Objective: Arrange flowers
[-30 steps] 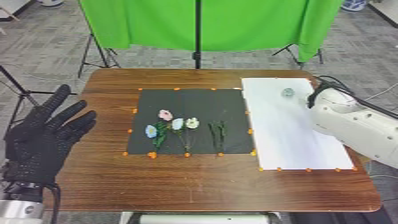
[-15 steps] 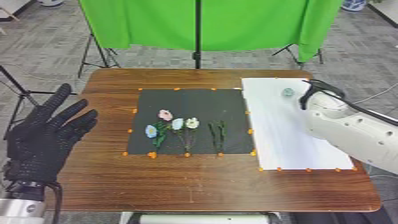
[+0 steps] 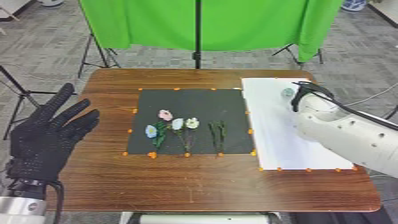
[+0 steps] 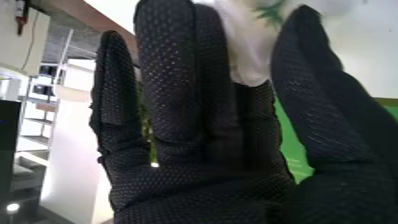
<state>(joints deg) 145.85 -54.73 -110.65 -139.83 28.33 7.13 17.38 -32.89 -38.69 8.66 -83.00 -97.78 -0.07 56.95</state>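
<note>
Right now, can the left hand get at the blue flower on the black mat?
Probably yes: the left hand is open beside the mat, the blue flower lies toward that side, and I see nothing in between. The right arm is over the white sheet.

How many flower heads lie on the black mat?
4: pink one farthest from the robot, blue one leftmost, pale one in the middle, white one rightmost.
</note>
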